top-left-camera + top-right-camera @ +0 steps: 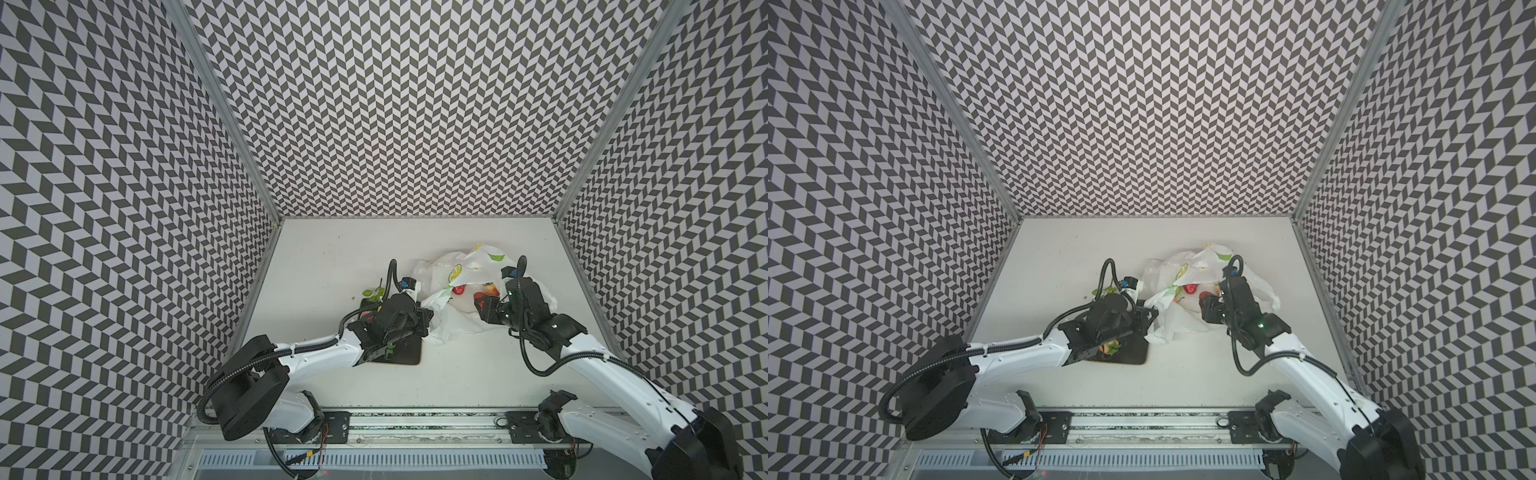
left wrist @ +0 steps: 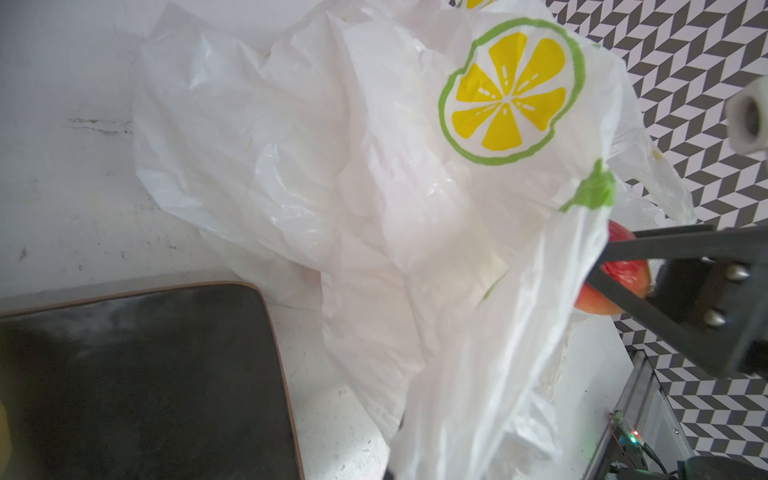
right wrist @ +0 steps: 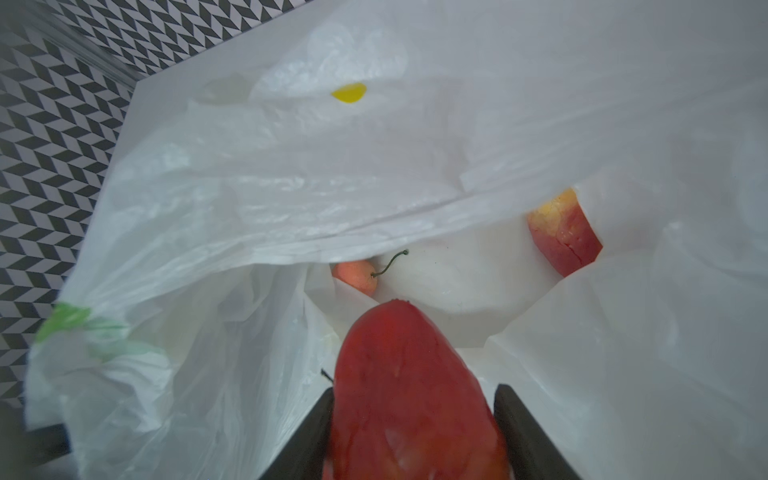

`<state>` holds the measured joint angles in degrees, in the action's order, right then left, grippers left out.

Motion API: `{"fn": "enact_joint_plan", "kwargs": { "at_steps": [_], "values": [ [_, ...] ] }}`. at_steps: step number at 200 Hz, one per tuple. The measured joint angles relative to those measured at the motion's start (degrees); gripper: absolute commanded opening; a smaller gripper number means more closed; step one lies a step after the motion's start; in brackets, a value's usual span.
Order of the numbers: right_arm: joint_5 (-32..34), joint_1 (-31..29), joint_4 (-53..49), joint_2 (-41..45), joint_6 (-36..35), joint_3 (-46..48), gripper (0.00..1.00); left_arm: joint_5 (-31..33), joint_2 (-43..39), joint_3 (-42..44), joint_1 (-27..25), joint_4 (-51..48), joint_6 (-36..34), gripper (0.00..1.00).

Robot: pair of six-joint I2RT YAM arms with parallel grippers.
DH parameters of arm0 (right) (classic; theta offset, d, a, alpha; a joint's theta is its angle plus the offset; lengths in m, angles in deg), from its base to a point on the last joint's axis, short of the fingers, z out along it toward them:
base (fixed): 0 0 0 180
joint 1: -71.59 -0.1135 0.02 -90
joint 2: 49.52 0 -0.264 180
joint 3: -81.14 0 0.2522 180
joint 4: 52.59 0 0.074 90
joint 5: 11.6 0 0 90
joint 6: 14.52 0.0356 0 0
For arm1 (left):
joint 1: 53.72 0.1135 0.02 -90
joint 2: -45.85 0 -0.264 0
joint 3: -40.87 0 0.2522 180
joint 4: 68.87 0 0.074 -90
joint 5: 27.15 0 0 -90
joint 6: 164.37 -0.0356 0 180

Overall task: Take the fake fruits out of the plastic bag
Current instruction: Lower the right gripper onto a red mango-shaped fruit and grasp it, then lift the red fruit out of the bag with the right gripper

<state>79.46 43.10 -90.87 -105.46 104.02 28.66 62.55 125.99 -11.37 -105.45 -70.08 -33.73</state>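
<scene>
**Item 1, plastic bag** (image 1: 469, 266): white, crinkled film printed with lemon slices. You will find it on the white table (image 1: 332, 266), right of centre in both top views. Its mouth gapes toward the arms, and its near edge lies just beside the dark plate (image 1: 409, 353).

**Item 2, left gripper** (image 1: 427, 312): your left jaws are closed, pinching the near rim of the bag. In the left wrist view the film rises taut toward the camera, and the fingertips themselves are hidden there.

**Item 3, right gripper** (image 3: 414, 388): reached into the mouth of the bag. You can see its two dark fingers (image 3: 309, 432) clamped on either side of a red fruit (image 3: 411, 374), part-way apart around it. The fruit's far end juts out past the fingertips.

**Item 4, loose fruits in the bag:**
- A small orange fruit (image 3: 355, 276) with a curved stem.
- A red-and-yellow fruit (image 3: 565, 232).

Both lie beyond the held one, each half under a fold of film and apart from each other.

**Item 5, dark plate:** square, on the table left of the bag, largely under your left arm.
- An orange fruit (image 1: 1111, 347) with green leaves shows on it below the wrist.
- A green leafy twig (image 1: 374, 293) lies at its far side; you cannot tell whether the two touch
</scene>
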Motion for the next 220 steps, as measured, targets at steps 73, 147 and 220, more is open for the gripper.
{"fn": "enact_joint_plan", "kwargs": {
  "at_steps": [73, 147, 220],
  "values": [
    [4.11, -14.4, -4.7, 6.01, 2.51, -4.07, 0.46, 0.02, -1.55, 0.09, 0.07, 0.72, 0.98, 0.43],
    [6.69, -17.73, -4.28, 7.67, 1.44, -7.98, 0.46, 0.72, -15.41, 1.4, 0.02, -1.29, -0.2, 0.77],
    [8.68, -26.43, -1.73, 4.74, 0.76, -12.41, 0.46, 5.92, -31.43, 1.42, 8.7, -14.78, -2.23, 0.73]
  ]
}}
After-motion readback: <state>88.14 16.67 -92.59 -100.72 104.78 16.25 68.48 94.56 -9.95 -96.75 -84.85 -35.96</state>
